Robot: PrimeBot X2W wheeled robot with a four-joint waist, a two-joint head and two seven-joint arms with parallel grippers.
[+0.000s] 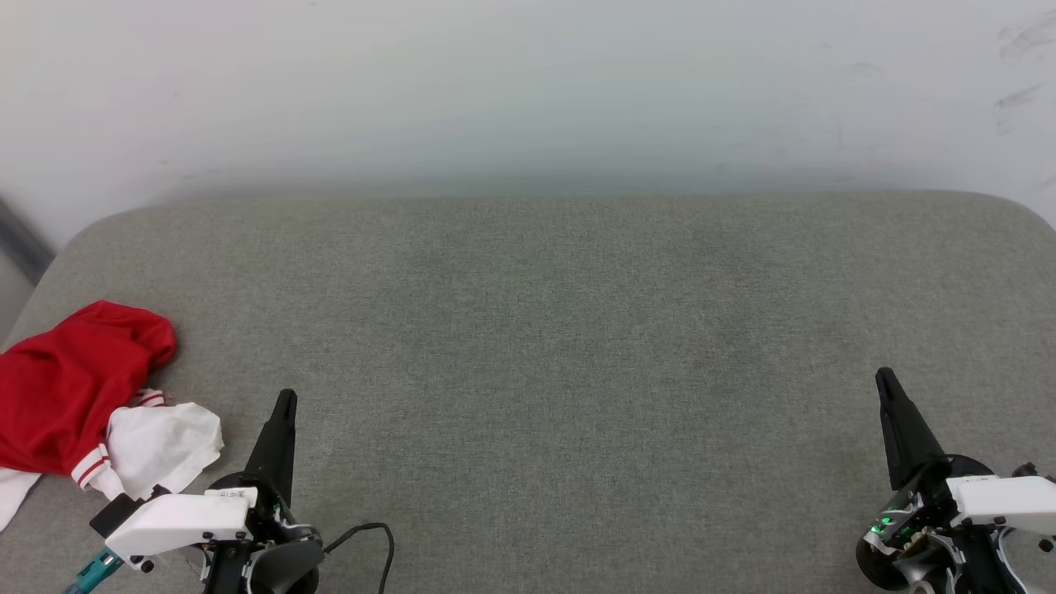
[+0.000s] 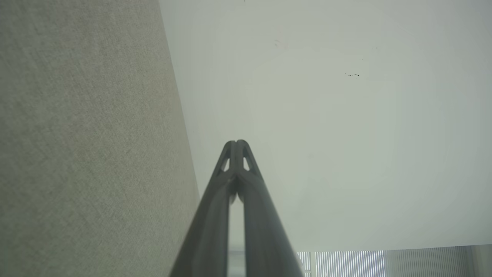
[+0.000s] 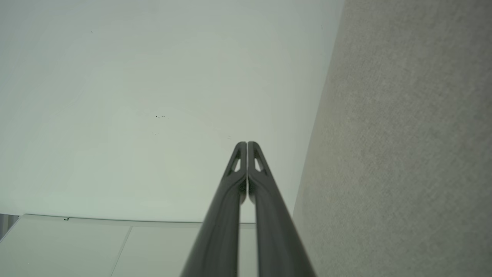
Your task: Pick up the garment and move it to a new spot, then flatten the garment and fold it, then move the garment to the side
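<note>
Since the shirt [image 1: 70, 379] lies crumpled, I reckon I'm on step one, the pick-up.
Left hand [image 1: 285, 398] and right hand [image 1: 883, 377] both shut, empty; left's gotta open and reach over.

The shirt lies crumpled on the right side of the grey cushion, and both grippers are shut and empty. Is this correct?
Wrong side: the head view shows the shirt crumpled on the left side of the grey cushion. The rest holds: the left gripper and the right gripper are shut and empty.
</note>
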